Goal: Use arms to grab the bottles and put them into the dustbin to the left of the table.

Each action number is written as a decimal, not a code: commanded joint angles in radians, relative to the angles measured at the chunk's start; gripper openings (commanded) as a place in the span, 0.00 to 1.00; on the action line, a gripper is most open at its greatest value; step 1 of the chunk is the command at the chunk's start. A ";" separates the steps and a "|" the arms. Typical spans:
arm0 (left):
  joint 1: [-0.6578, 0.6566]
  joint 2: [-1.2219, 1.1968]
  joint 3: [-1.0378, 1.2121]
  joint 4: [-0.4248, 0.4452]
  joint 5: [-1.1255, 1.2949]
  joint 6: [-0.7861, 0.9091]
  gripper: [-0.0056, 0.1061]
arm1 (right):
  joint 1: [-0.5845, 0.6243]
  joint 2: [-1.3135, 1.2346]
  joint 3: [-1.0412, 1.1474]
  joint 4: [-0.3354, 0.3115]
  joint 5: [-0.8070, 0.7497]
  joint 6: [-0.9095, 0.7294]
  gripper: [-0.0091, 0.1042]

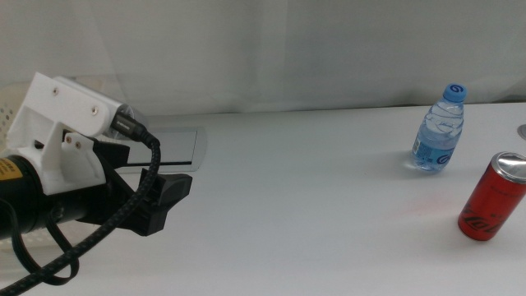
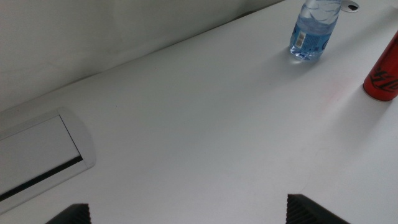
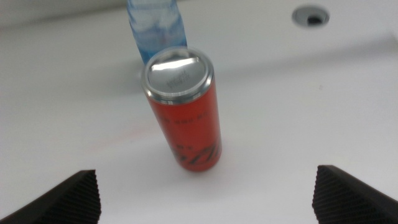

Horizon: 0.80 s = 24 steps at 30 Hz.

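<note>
Water bottle (image 1: 439,129) with blue cap is seen upright on the table (image 1: 312,205), far right side, untouched, well apart from the left gripper (image 1: 168,201). A red can (image 1: 491,197) stands near it, toward the camera; it is probably what the right gripper is reaching for. No tea bottle is visible in any view. The dustbin (image 1: 10,107) is only glimpsed at the far left behind the left arm, perforated wall partly shown. The left arm is held raised over the table's left part, beside the grey inset plate (image 1: 177,146), wrist camera aimed across toward the bottle; its jaws are spread wide and hold nothing. The right gripper (image 3: 208,199) is poised above the can, with the bottle just behind it, jaws also wide and empty. A right-arm grasp seems likely, judged by closeness.
</note>
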 commanded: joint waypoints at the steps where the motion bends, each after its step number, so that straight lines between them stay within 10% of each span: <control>1: -0.005 -0.007 0.006 -0.016 -0.008 -0.011 0.79 | -0.006 0.045 -0.005 0.000 -0.008 -0.004 0.89; 9: -0.005 -0.007 0.006 -0.016 -0.008 -0.012 0.79 | -0.006 0.111 0.131 0.180 -0.200 -0.014 0.89; 24: -0.005 -0.007 0.006 -0.015 -0.023 -0.012 0.79 | 0.192 0.116 0.381 0.188 -0.752 -0.118 0.89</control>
